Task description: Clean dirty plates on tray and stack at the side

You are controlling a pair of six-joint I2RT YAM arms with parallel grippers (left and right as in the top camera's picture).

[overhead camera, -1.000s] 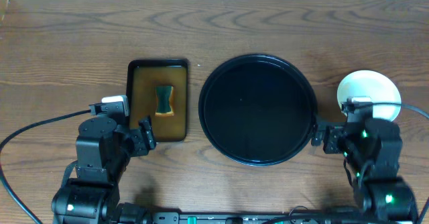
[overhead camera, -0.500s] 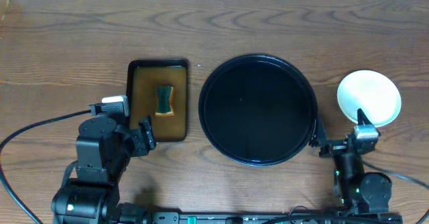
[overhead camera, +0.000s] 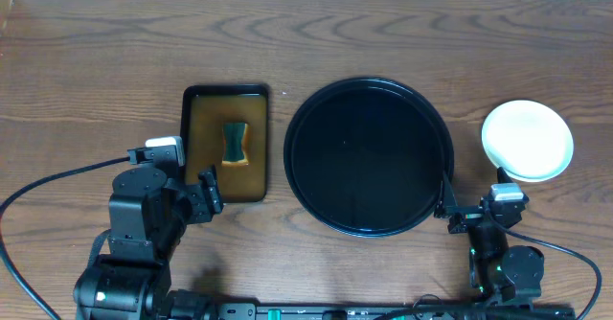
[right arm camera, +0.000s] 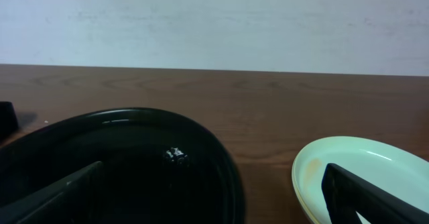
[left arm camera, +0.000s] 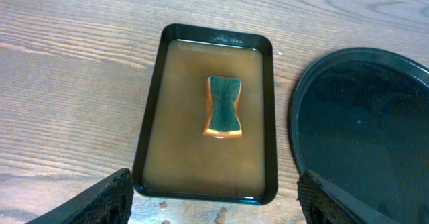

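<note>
Tray (overhead camera: 369, 157) bare; one plate at its 3 o'clock, just off the rim. My right pincer (overhead camera: 448, 208) wide, empty, at tray's 5 o'clock; left pincer (overhead camera: 209, 191) wide too, at 8 o'clock. Looks done: park clear, don't nudge the plate. No readable writing.

Just a shallow rectangular black tray (left arm camera: 151, 117) of brownish liquid sitting right ahead of the left gripper (left arm camera: 213, 205), green sponge (left arm camera: 224, 105) lying flat in the middle of it, all on a dark wood-grain table (left arm camera: 67, 63).
</note>
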